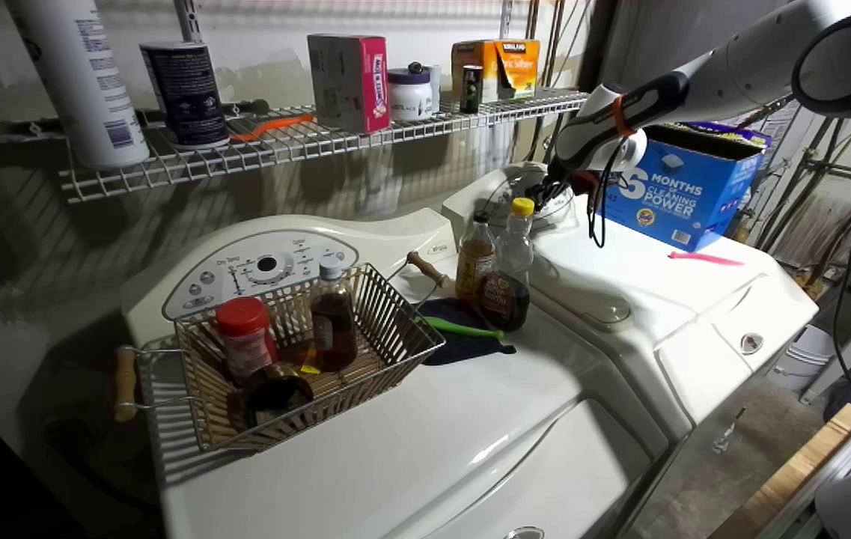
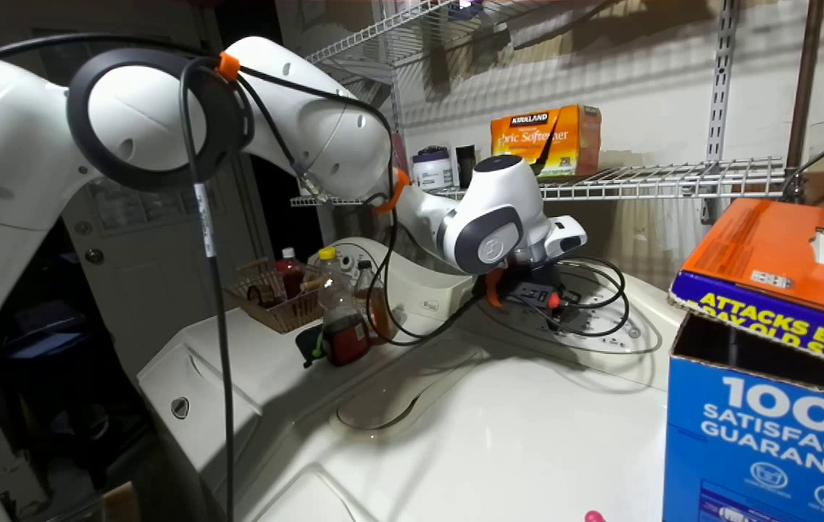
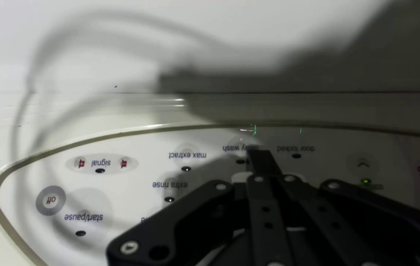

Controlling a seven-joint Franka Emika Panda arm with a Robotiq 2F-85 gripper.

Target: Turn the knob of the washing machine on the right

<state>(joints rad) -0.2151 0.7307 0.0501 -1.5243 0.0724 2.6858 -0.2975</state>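
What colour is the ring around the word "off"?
Grey; the ring shows best in the wrist view.

Washing machine (image 1: 620,262), dryer (image 1: 410,427) and fabric softener box (image 2: 524,145) show a home laundry area.

You have off-white wall (image 1: 268,75) in both exterior views, patched tan, surface blotched; wire shelf (image 1: 283,150) runs along it. You find upper wire shelf (image 2: 440,43) above, slotted metal upright (image 2: 722,72) against wall, brown vertical pipe (image 2: 806,87) near upright. Pale door (image 2: 138,286) with round handle (image 2: 94,255) stands in dim area; upper panel (image 2: 132,210) too dark for you to read. Floor (image 1: 703,458) grey, stained. Lighting uneven: wall striped with shadow, space beside door near black.
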